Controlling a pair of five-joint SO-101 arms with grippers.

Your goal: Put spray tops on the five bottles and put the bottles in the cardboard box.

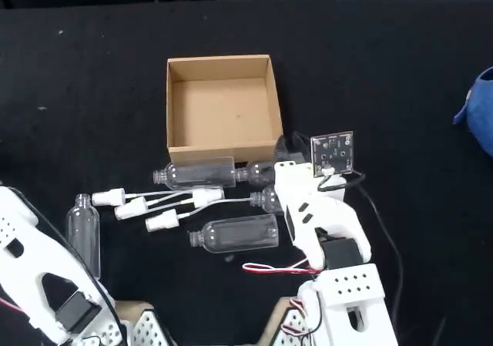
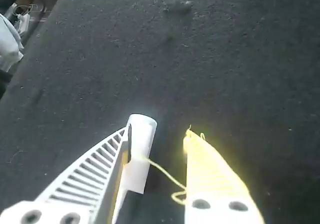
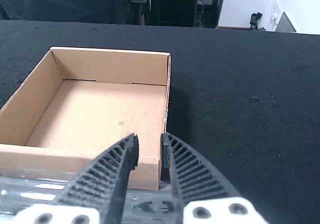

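The empty cardboard box (image 1: 219,111) sits open near the middle of the black worktop (image 1: 92,68). Along its near wall lies a first bottle (image 1: 202,174), neck uncapped. A second bottle (image 1: 254,175) and a third bottle (image 1: 266,199) lie just beside it, and the right arm (image 1: 320,223) hides most of both. A fourth bottle (image 1: 235,234) lies nearer the arms' bases, and a fifth bottle (image 1: 83,226) lies well apart on the left, close to the left arm (image 1: 38,284). The loose white spray tops (image 1: 131,207), with thin tubes, are clustered between the first, fourth and fifth bottles.

The right pincer (image 3: 148,139) hovers at the box's near wall over a clear bottle, with its fingers a narrow gap apart and nothing between them. The left pincer (image 2: 166,129) stands moderately wide over bare worktop and holds nothing. A thin thread (image 2: 162,171) runs between its fingers. A blue object (image 1: 481,115) sits at the far right edge.
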